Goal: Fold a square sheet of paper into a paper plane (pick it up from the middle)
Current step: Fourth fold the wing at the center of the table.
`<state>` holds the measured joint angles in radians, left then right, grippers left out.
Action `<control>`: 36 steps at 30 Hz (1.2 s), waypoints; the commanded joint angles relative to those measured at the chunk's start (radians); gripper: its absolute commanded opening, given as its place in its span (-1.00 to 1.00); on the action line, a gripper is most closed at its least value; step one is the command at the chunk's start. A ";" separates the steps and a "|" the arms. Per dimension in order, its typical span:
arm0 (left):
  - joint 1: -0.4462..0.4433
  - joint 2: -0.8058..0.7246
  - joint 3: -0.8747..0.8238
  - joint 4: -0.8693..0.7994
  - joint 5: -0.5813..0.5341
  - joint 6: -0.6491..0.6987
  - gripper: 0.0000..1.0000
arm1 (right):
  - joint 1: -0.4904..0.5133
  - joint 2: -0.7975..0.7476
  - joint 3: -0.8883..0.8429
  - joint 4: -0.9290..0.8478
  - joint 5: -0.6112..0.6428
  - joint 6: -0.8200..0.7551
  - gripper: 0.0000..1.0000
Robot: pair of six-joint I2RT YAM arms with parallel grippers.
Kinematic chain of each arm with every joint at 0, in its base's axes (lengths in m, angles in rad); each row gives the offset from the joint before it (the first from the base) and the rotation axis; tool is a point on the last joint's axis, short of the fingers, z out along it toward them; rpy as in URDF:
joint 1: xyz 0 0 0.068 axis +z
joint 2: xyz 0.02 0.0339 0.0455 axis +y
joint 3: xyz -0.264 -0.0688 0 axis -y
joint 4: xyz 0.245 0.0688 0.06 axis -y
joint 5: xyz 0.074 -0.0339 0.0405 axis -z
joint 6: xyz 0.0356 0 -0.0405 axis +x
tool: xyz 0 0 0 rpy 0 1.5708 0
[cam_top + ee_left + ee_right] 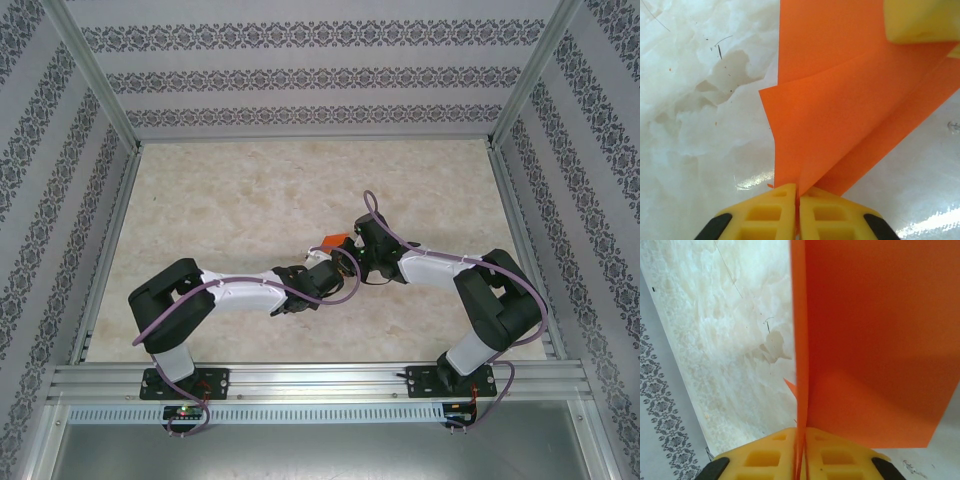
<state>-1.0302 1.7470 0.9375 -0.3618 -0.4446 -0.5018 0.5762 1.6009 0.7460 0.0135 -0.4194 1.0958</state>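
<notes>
Both arms are meeting mid-table [230, 200] in the top view, wrists angling in toward each other. A small corner of the orange paper [333, 240] is poking out between them.

Left wrist view: the left gripper [798, 189] is pinching the paper's near edge. Its yellow fingers [770, 212] are pressing together with the sheet caught in the seam. The paper is fanning up and away from the grip in overlapping folded layers, with one pointed flap jutting left over the marbled tabletop. One yellow finger of the other gripper [920, 20] is sitting against the paper at the top right.

Right wrist view: the right gripper [802, 434] is clamping the paper too, with its fingers nearly touching and thin orange layers running down into the slit between them. The paper is standing edge-on out of that grip, a broad flat panel spreading to the right and a small orange tip peeking out on the left of the edge.

So the paper is being held at mid-table by both grippers at once. I can't tell whether any part of it is touching the tabletop.
</notes>
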 commanded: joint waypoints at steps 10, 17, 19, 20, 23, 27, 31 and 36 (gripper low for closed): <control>0.095 -0.080 -0.086 0.155 0.266 -0.039 -0.97 | -0.029 -0.126 0.030 -0.110 0.017 -0.143 -0.06; 0.202 -0.101 -0.136 0.249 0.506 -0.063 -0.97 | -0.087 -0.238 0.000 -0.135 0.002 -0.208 0.19; 0.234 -0.095 -0.149 0.286 0.574 -0.080 -0.96 | -0.093 -0.242 0.002 -0.134 -0.023 -0.225 0.19; 0.250 -0.091 -0.160 0.307 0.611 -0.089 -0.96 | -0.092 -0.240 0.003 -0.129 -0.036 -0.231 0.18; 0.297 -0.072 -0.178 0.361 0.716 -0.113 -0.96 | -0.077 -0.213 0.013 -0.104 -0.076 -0.245 0.08; 0.334 -0.049 -0.181 0.387 0.805 -0.139 -0.94 | -0.034 -0.124 0.068 -0.102 -0.102 -0.269 -0.21; 0.358 -0.024 -0.178 0.401 0.864 -0.163 -0.94 | 0.002 -0.028 0.118 -0.075 -0.103 -0.261 -0.51; 0.375 -0.002 -0.170 0.412 0.917 -0.179 -0.94 | 0.009 0.050 0.143 -0.021 -0.098 -0.228 -0.64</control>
<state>-0.6689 1.7214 0.7654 0.0120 0.4046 -0.6510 0.5827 1.6215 0.8543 -0.0628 -0.5106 0.8585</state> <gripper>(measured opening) 0.053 0.184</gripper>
